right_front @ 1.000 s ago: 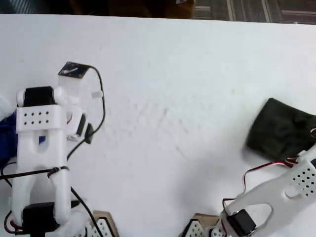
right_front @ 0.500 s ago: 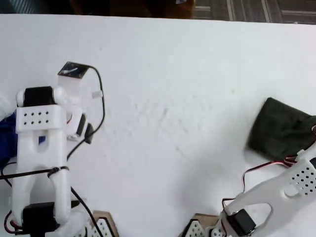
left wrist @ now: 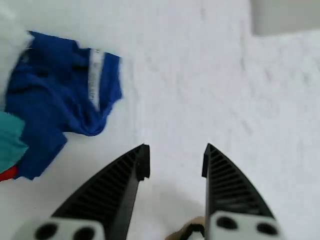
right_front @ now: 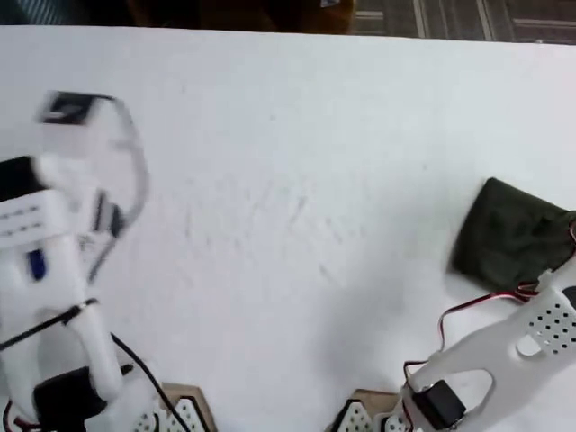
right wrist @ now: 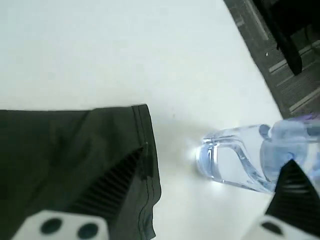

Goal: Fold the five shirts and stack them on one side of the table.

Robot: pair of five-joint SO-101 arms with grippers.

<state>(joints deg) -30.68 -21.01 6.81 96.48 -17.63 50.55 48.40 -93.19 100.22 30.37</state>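
Observation:
A crumpled blue shirt [left wrist: 60,95] lies on the white table [left wrist: 200,75], ahead and to one side of my left gripper [left wrist: 175,160]. That gripper is open and holds nothing. A teal cloth [left wrist: 10,145] and a bit of red cloth [left wrist: 7,173] lie against the blue shirt. At the table's right side rests a folded dark green shirt [right_front: 511,232], also seen as the dark shirt [right wrist: 70,155] under my right gripper [right wrist: 215,160]. It is open wide, with one finger [right wrist: 120,175] over the shirt's hemmed edge.
A clear plastic bottle [right wrist: 250,157] lies on its side just beyond the dark shirt's edge, near the table's rim and the dark floor [right wrist: 285,45]. The left arm [right_front: 45,234] stands at the far left, the right arm [right_front: 504,351] at the near right.
The left arm has swung quickly to the left toward the table's left edge and now covers the blue cloth there. The right arm and the dark shirt have barely shifted.

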